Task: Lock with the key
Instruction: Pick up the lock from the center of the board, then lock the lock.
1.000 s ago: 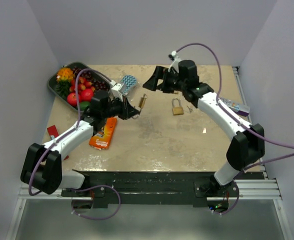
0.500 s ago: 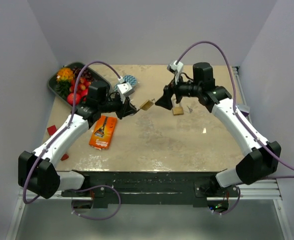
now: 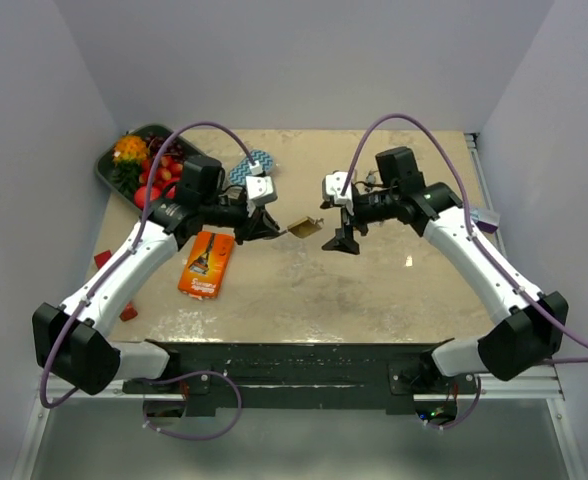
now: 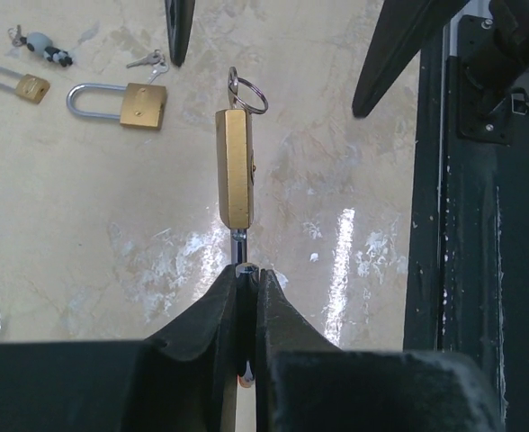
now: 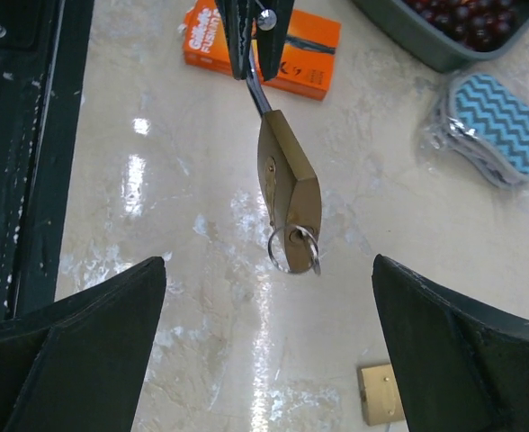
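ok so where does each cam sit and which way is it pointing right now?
Top external: above and behind the bases, looking down on the table; both arms show whole, left pincer and right pincer facing each other mid-table.
Left wrist: looks along the shut left pincer, past the brass padlock it holds by the shackle, toward the right arm.
Right wrist: looks out through the open right pincer back at that padlock, orange Gillette box behind.
Shared: both wrist views see the padlock, from opposite ends.
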Controlling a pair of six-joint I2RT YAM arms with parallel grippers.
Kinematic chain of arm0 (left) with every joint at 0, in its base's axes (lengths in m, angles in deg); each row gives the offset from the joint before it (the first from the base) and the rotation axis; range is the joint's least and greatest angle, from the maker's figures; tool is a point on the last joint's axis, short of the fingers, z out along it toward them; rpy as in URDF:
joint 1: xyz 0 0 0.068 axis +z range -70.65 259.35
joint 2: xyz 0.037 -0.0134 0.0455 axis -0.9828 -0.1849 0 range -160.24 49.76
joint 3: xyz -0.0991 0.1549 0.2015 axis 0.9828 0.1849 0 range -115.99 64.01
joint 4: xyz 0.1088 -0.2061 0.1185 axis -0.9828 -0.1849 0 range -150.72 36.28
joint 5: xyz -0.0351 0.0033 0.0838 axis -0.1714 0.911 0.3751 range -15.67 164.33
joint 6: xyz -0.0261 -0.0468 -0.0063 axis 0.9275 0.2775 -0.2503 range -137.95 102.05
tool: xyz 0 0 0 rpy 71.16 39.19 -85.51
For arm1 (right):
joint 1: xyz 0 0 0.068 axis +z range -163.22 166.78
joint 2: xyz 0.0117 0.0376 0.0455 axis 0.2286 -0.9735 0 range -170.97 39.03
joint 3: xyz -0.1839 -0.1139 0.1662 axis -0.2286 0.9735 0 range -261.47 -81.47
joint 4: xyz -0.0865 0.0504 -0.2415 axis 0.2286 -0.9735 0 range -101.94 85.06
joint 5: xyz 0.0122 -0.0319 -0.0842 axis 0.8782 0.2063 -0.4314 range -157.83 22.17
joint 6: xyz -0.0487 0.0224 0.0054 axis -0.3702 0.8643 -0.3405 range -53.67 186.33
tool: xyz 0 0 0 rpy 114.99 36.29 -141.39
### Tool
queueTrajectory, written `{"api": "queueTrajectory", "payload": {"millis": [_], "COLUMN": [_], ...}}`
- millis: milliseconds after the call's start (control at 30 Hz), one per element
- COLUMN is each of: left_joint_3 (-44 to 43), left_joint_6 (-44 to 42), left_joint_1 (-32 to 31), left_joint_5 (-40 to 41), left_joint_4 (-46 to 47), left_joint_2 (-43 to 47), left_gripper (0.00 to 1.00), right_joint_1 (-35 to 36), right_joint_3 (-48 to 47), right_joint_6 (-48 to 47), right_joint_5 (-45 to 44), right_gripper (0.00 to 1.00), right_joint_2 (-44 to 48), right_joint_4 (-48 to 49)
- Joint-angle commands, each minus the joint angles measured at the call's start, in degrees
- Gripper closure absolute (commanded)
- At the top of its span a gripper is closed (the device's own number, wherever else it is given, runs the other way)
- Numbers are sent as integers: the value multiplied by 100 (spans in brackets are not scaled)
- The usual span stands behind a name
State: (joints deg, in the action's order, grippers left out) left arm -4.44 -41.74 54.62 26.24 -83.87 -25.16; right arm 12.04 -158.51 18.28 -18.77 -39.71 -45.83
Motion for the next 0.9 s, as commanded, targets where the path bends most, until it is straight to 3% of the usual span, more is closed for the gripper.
{"api": "queueTrajectory", "payload": {"millis": [0, 200, 333, 500, 600, 733, 867], "left_joint_3": [-485, -547, -617, -696, -767, -837, -863], "left_joint_6": [-231, -73, -12, -11, -3, 6, -20], "left_joint_1": [-181, -313, -357, -357, -357, -357, -357], "left_joint_5": [-517, -490, -490, -472, -534, -552, -560], "left_joint_4": [317, 291, 264, 220, 159, 132, 97], "left_joint_2": [82, 91, 100, 82, 56, 47, 38], "left_gripper": [100, 100, 100, 100, 100, 100, 100], "right_joint_1": [321, 629, 717, 744, 761, 788, 797], "right_joint_3": [-154, -93, -66, -119, -119, -163, -198], "right_joint_6": [-486, -337, -179, -143, -108, -64, -90], "right_joint_5": [-1, -195, -221, -239, -282, -370, -362], "right_gripper": [2, 15, 42, 57, 58, 49, 63], "right_joint_2": [-115, -212, -256, -326, -344, -423, -484], "right_joint_4": [-166, 27, 116, 28, 28, 2, -43]}}
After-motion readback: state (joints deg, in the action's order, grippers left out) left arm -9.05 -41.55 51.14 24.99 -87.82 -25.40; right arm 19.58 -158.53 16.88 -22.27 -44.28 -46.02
